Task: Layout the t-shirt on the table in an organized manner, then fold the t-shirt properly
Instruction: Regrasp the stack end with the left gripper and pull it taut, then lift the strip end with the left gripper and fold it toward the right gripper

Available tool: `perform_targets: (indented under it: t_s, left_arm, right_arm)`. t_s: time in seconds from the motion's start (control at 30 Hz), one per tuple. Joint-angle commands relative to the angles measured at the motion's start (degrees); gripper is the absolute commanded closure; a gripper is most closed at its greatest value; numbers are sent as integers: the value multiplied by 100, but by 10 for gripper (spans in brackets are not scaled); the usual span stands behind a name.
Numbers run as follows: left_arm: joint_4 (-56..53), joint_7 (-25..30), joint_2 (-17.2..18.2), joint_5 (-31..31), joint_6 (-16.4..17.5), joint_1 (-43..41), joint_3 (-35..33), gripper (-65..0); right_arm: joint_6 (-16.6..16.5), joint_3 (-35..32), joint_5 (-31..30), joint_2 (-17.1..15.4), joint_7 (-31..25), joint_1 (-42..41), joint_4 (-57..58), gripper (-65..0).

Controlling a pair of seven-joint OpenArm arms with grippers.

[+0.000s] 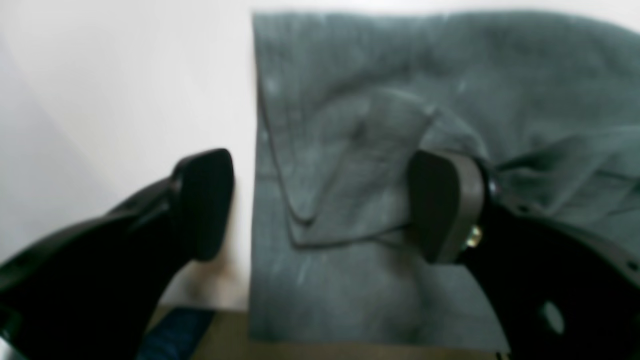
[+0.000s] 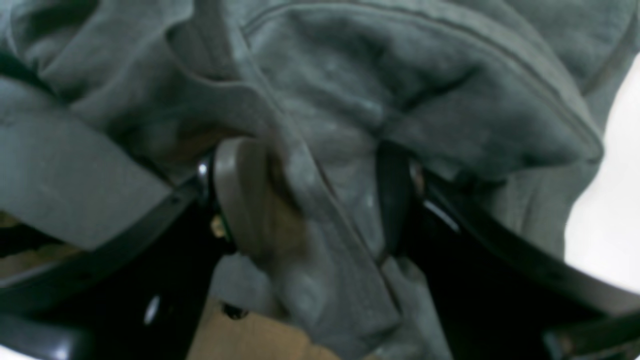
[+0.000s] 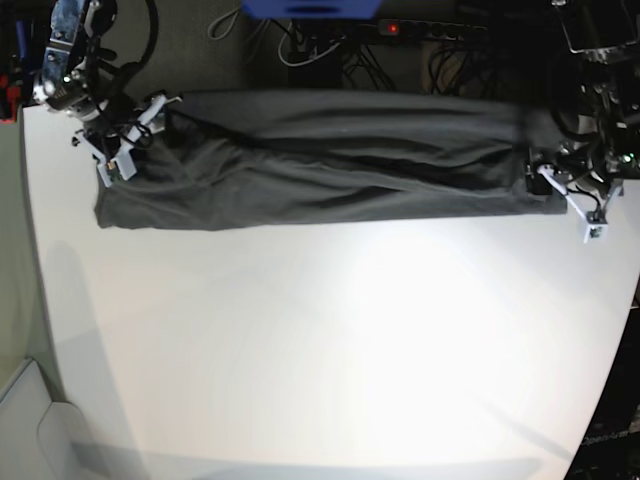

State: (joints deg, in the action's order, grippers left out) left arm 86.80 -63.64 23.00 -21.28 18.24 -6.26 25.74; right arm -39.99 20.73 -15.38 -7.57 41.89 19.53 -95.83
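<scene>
Two grippers flank the wrinkled dark charcoal-grey cloth t-shirt (image 3: 320,165) along the white matte table's (image 3: 330,350) far edge: right gripper (image 2: 310,197) part open over a fold, left gripper (image 1: 320,205) spread wide over its edge.

A plain charcoal-grey t-shirt (image 3: 320,165) with no print stretches across the matte white surface (image 3: 330,340); my jaws show black, their pads dull grey-brown.

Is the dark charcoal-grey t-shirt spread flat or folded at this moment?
Folded: the dark charcoal-grey t-shirt lies as a long narrow wrinkled band, layers overlapping, along the white table far edge.
</scene>
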Motion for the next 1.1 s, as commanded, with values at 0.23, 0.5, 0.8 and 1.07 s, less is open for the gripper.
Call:
perform_targets:
  t_s: [0.23,0.5,0.8,1.07]
  left_arm:
    - [502,-120,95,-39,9,235,42,-541]
    - [634,-428,86,-39,18,-20,692,-616]
    - [432,-366,-213,22,677,-275,719,-619]
    - [141,-357,-230,22,668,-310,719,-620]
  right_arm:
    - [-1,-3,74,-38,79,-67,216,-359]
    - [-1,-3,74,-38,79,-76,216,-359]
    - [-1,-3,74,-38,79,-76,207,-359]
    - [-1,-3,74,-38,79,-76,207,-359]
